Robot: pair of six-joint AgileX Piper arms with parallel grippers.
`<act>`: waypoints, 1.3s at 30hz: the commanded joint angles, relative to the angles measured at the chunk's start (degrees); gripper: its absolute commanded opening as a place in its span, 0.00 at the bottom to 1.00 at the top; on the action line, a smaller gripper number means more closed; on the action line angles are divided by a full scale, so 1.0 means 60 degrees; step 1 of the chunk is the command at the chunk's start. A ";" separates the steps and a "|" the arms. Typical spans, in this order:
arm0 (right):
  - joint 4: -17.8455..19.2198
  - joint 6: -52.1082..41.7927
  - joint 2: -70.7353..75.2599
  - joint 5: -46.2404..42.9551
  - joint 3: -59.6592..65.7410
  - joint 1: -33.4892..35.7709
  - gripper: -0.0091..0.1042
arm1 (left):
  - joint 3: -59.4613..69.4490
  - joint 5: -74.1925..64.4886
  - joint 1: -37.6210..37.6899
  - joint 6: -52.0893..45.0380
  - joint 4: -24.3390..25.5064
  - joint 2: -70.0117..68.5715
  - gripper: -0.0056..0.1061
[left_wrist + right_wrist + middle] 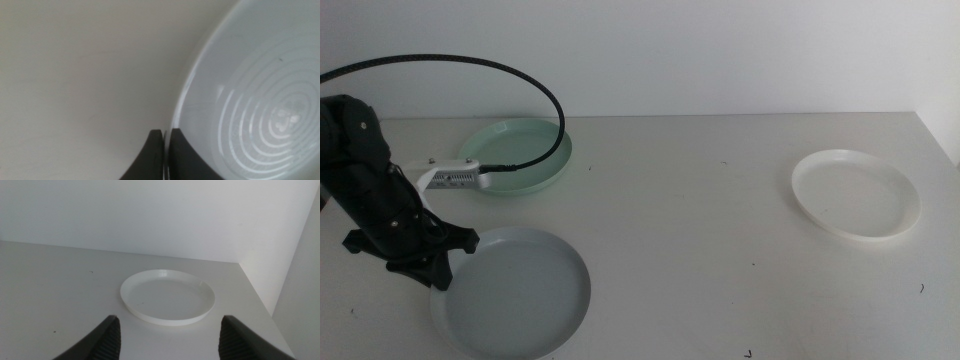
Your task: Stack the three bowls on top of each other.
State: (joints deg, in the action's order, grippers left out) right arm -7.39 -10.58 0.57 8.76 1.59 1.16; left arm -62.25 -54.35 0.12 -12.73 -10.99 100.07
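The left pincer [438, 272] sits at the lower left of the middle view, its jaws clamped narrow on the left rim of the grey-blue bowl [515, 295]. The mint green bowl [520, 160] lies behind it at upper left. The white bowl [856, 194] rests at right on the counter [700, 220]. The right pincer [167, 340] gapes wide, facing the white bowl.
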 commanded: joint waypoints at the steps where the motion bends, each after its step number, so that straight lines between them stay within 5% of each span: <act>1: 0.0088 -0.0082 0.0257 -0.0679 -0.0052 -0.0069 0.52 | -0.0192 -0.0041 0.0118 0.0061 -0.0509 -0.0646 0.05; 22: 0.0088 -0.0082 0.0257 -0.0679 -0.0052 -0.0069 0.52 | -0.4174 -0.0520 0.3924 0.1973 -0.0667 0.1231 0.05; 31: 0.0088 -0.0082 0.0257 -0.0679 -0.0052 -0.0069 0.52 | -0.4748 0.0055 0.4209 0.1964 -0.1360 0.2301 0.05; 39: 0.0088 -0.0082 0.0257 -0.0679 -0.0052 -0.0069 0.52 | -0.4748 0.0543 0.4209 0.1895 -0.1182 0.2526 0.06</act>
State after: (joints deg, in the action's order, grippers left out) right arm -7.39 -10.58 0.57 8.76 1.59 1.16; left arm -89.00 -52.59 25.20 -1.61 -17.51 118.47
